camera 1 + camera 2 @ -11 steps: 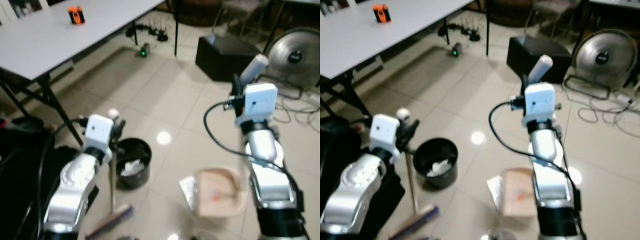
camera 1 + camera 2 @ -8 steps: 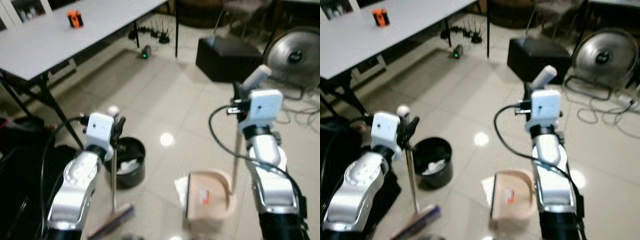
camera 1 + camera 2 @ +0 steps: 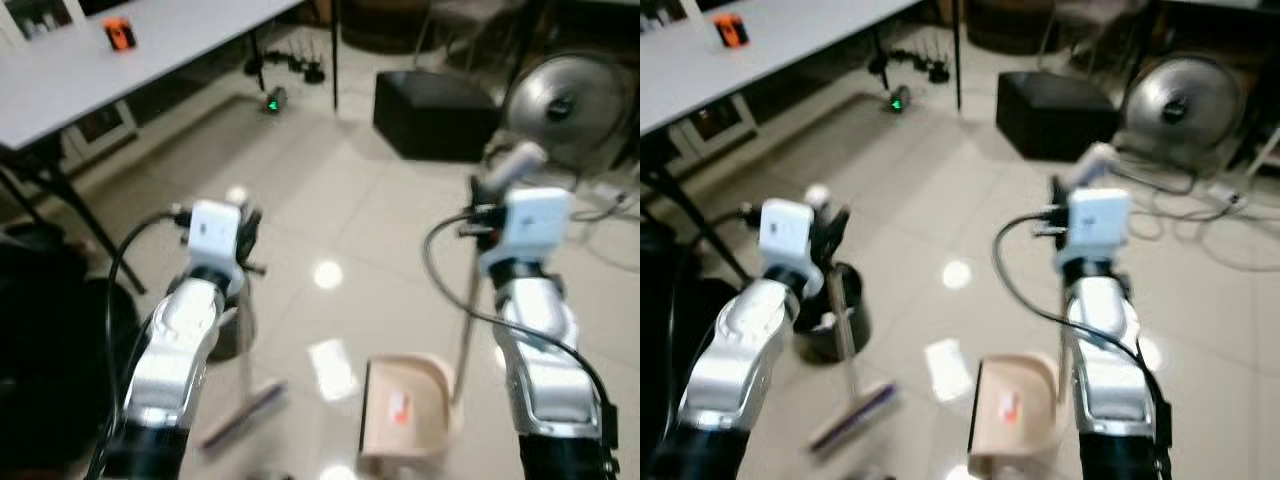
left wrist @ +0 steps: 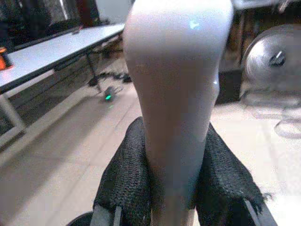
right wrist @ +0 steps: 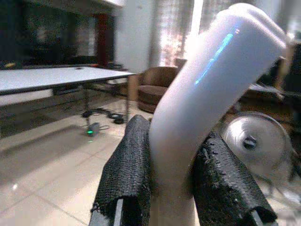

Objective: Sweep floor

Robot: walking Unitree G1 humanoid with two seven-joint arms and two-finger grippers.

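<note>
While gripping the broom handle (image 4: 176, 108) in the left pincer (image 4: 175, 188), held the beige dustpan (image 3: 405, 415) by its handle (image 5: 207, 99), right pincer (image 5: 181, 188) clamped.

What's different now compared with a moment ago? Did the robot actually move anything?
The dustpan has moved away: its flat mouth still faces the white scrap, which now lies free on the floor beside it rather than tucked against it. The whole view also shifted, so the camera moved. The left gripper still clamps the broom, the right gripper the dustpan's handle.
</note>
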